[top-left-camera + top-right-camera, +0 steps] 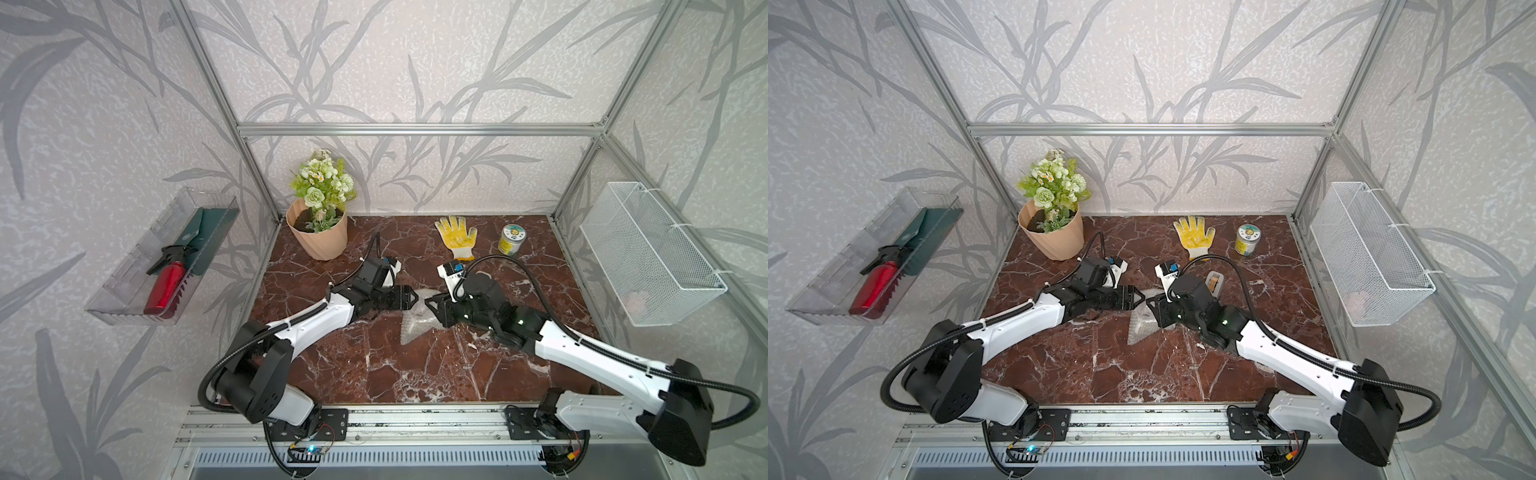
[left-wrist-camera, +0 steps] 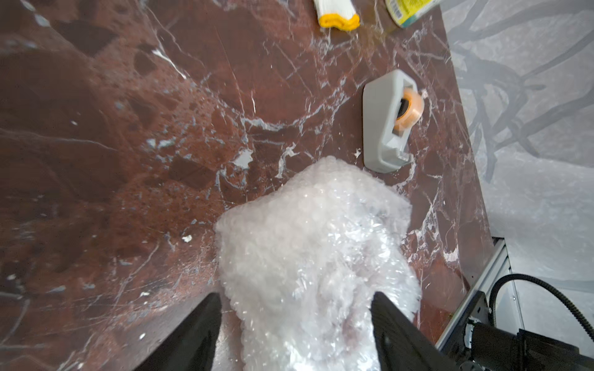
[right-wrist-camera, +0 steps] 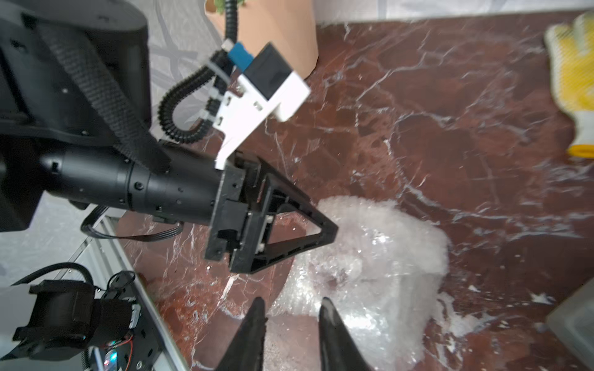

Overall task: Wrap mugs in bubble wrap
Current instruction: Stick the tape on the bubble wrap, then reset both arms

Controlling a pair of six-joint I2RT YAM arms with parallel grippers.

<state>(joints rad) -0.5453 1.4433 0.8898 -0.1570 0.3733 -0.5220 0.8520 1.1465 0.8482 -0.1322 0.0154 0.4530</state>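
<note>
Mug judged hidden inside bubble wrap bundle point(image 2: 315, 250) on surface point(image 2: 128, 160). Left fingers point(image 2: 199, 331) spread astride it; right fingers point(image 3: 249, 334) parted, nothing clamped. Release judged in hand; arms to draw back next.

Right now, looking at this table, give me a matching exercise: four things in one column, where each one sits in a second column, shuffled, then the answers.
Things
1. yellow glove
2. red bottle
3. flower pot
4. bubble wrap

Places
A. in the clear tray off to the side
B. crumpled in the middle of the table
C. lying flat beside the jar
D. in a back corner of the table

Pairs: 1-C, 2-A, 3-D, 4-B
</note>
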